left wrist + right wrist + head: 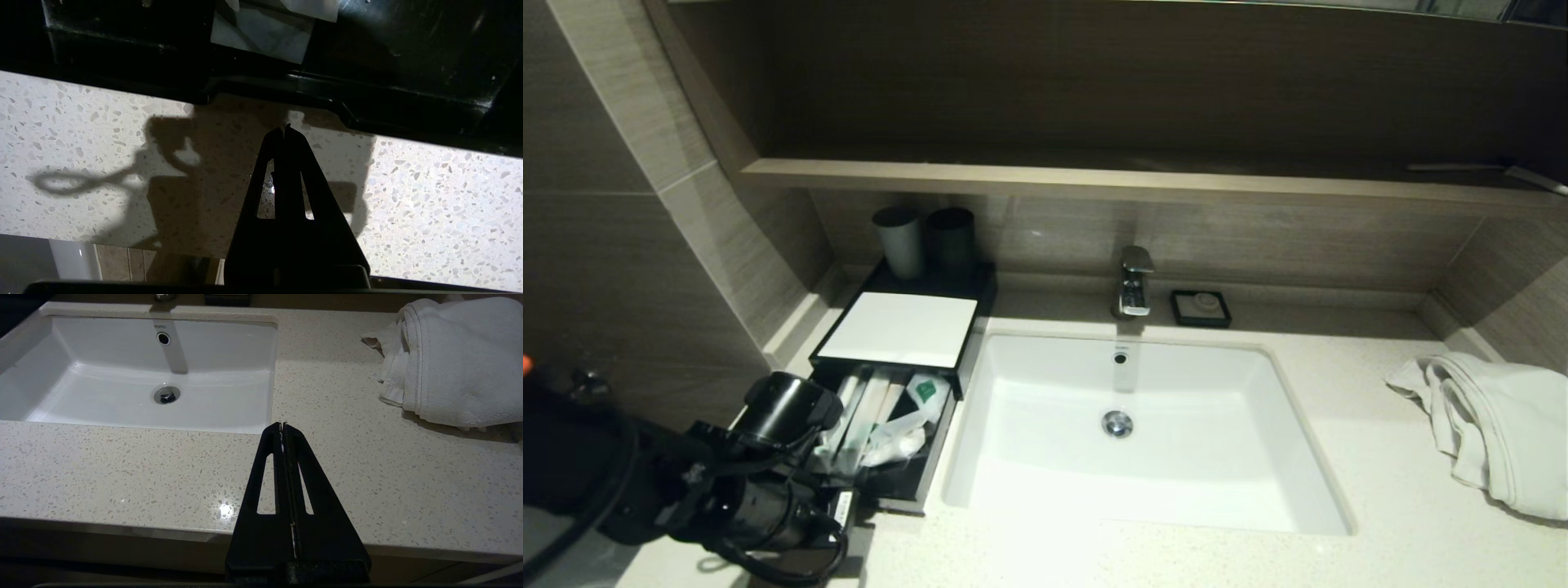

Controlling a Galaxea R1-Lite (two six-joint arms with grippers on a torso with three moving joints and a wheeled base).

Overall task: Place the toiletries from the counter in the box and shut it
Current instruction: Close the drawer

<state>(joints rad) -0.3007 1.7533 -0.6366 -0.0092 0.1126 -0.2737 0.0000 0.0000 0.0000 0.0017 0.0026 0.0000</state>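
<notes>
The black box point(894, 327) with a white top panel stands left of the sink on the speckled counter point(1347, 425). Its front drawer point(920, 474) is pulled out. Several toiletries point(882, 420) in translucent wrappers lie inside, one with a green square mark point(925, 391). My left arm point(768, 498) is low at the drawer's front. In the left wrist view my left gripper point(286, 129) is shut and empty, its tips just short of the drawer's black front wall point(367, 110), with a packet point(265, 36) beyond. My right gripper point(282, 425) is shut and empty over the counter's front edge.
The white sink point(1143, 425) with a faucet point(1134, 282) is right of the box. A small black soap dish point(1201, 308) sits behind it. Two cups, one grey and one dark, stand on the back of the box's top. A white towel point(1494, 425) lies at the right. A wooden shelf point(1094, 180) overhangs.
</notes>
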